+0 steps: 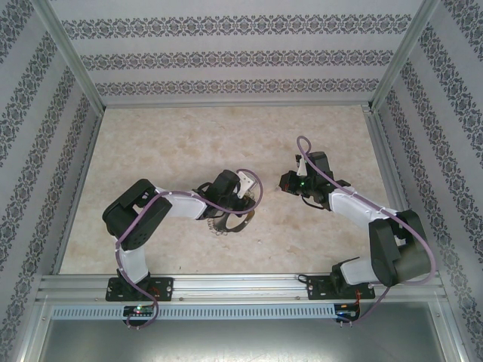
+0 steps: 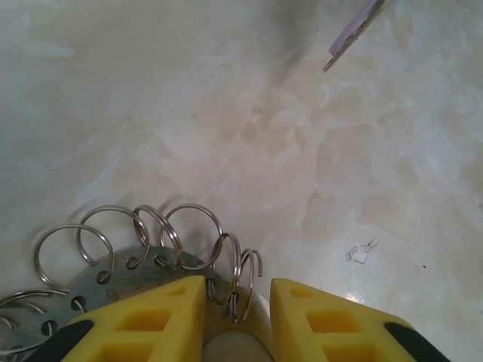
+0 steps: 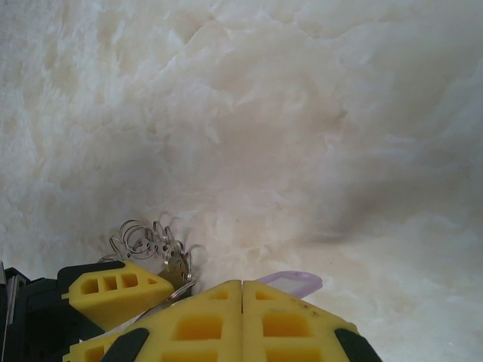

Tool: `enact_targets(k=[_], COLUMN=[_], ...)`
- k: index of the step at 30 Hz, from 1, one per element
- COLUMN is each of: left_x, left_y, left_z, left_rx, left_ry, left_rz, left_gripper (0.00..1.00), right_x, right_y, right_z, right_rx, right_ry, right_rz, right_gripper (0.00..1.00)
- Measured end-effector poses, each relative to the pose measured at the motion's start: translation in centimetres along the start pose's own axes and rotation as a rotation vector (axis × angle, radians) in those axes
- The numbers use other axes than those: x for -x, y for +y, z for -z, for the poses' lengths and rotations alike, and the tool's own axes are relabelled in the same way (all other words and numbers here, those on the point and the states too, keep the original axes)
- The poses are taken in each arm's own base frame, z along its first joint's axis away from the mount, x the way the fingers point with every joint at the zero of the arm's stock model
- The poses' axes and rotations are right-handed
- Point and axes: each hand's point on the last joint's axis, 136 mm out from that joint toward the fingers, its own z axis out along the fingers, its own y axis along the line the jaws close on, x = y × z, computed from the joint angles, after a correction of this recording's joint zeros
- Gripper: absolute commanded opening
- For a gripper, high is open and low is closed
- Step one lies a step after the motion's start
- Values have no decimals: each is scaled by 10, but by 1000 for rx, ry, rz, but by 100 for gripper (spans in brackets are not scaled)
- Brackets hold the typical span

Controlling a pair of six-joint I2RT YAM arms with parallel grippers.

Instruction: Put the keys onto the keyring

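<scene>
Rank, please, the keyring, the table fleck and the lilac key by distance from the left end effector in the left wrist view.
1. Grey metal keyring: between the left end effector's open fingers.
2. Tiny glinting fleck: on the table, right.
3. Pale lilac key: far top right.

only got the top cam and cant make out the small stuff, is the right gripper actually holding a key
Observer: Yes. On the right wrist camera the right gripper is shut, and the lilac head of the key pokes out just beyond it.
Operator: ok and has the left one got the ring
Observer: Not yet. On the left wrist camera the keyring passes between the yellow fingers of the left gripper, its flat rim strung with small split rings.
</scene>
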Motion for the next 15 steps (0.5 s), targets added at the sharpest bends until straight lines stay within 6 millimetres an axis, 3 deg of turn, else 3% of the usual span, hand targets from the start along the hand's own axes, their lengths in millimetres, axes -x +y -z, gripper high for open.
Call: enact_targets(k=[8, 13, 15], left_x=[-2, -2, -2], left_y=[2, 3, 2], left_z=[-1, -2, -2], left_rx=[8, 11, 11], left_ry=[5, 5, 2], left_rz=[1, 2, 2], left_gripper=[22, 11, 2], right_x=[0, 0, 0], right_y=[0, 0, 0], right_z=[0, 0, 0], right_rx=[0, 0, 0], right_ry=[0, 0, 0], right_rz=[0, 0, 0], right_gripper=[0, 0, 0])
